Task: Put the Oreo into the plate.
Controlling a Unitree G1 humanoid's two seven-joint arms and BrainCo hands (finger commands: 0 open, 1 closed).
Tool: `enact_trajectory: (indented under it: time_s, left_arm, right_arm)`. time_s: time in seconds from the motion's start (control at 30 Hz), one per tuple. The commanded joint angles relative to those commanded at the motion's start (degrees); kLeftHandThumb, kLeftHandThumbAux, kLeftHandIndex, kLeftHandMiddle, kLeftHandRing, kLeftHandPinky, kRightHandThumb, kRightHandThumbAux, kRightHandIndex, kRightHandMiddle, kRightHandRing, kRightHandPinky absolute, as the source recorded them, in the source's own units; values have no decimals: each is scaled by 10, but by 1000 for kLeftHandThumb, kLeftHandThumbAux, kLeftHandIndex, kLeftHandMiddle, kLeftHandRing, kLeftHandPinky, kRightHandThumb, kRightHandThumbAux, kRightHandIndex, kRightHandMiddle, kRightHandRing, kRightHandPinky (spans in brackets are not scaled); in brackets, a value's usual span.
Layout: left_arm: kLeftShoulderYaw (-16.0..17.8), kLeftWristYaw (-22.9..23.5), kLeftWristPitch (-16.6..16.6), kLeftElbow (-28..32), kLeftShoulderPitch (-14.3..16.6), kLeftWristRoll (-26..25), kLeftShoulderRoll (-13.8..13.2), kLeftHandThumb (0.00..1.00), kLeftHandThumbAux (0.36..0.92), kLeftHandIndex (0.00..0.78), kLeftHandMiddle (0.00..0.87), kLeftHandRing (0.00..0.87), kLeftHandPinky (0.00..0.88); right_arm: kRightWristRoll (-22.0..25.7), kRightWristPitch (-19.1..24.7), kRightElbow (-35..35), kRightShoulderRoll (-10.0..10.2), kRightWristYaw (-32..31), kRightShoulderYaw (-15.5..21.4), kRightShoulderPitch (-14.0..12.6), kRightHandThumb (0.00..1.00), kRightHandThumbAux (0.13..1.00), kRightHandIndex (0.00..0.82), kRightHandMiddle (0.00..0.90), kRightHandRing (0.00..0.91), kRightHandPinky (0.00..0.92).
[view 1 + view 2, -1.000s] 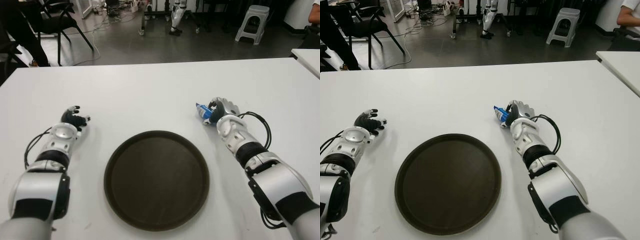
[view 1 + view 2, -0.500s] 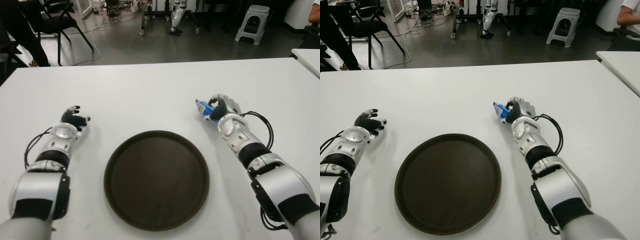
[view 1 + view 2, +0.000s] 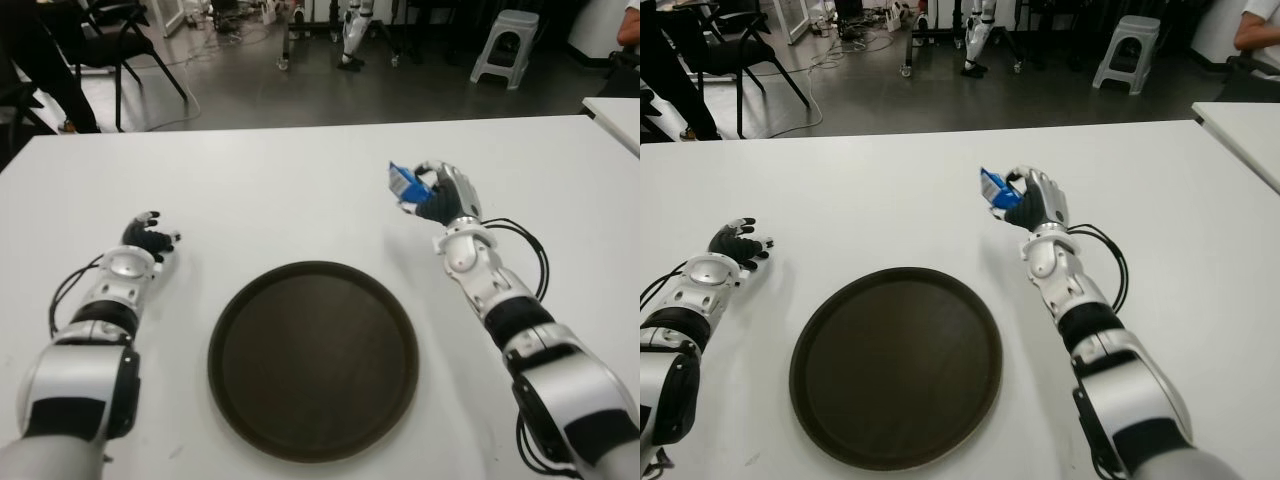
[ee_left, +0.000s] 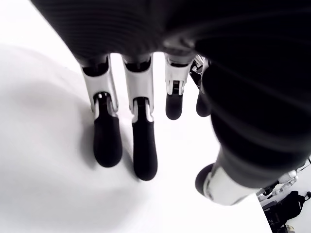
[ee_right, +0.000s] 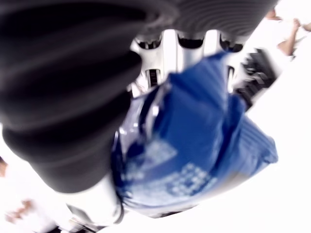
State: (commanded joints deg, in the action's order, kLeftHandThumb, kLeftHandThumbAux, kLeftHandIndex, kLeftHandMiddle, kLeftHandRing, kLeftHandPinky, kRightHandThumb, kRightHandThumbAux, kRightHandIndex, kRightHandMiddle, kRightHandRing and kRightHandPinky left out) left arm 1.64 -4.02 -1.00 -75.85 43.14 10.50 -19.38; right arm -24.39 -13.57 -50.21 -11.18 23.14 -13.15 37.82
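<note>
White bench (image 3: 300, 180) carries the plate (image 3: 313, 357). Beyond its far-right rim, the Oreo (image 3: 404, 183) is pinched, raised, by the right hand (image 3: 437, 195); the plate lies near-left of it.

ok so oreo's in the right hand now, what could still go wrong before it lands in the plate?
1. The right hand holds the Oreo pack above the table, beyond the plate; an early release would likely drop it outside the rim.
2. Much of the pack sticks out past the fingers, so it might slip or twist as the arm swings over.

The left hand shows left of the plate, out of the likely path.
</note>
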Motion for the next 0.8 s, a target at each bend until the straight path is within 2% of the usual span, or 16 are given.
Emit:
enact_trajectory:
  time_s: [0.23,0.47,0.6,0.8]
  left_arm:
    - [2,3,-1,0,-1,-2,-1,260,771,122,107,135,160]
    - [5,2,-1,-2,-2,-4,-1,309,772,133,112,135,164]
    - [2,-1,2,-2,0,0,-1,296,765,132,118,144,179]
    - [1,0,4,-2,0,1,-1,269,758,116,117,141,153]
  right_arm:
    - [-3,-16,31,-4,-7,5,-16,209,893,751,813,817,807]
    - [-6,-29,52,-9,-10,6,-26,215,891,742,809,818,809]
    - [-6,-40,54,-9,-7,8,-29,247,885,734,805,814,806]
    - [-3,-54,52,-7,-4,12,-30,258,881,738,808,816,815]
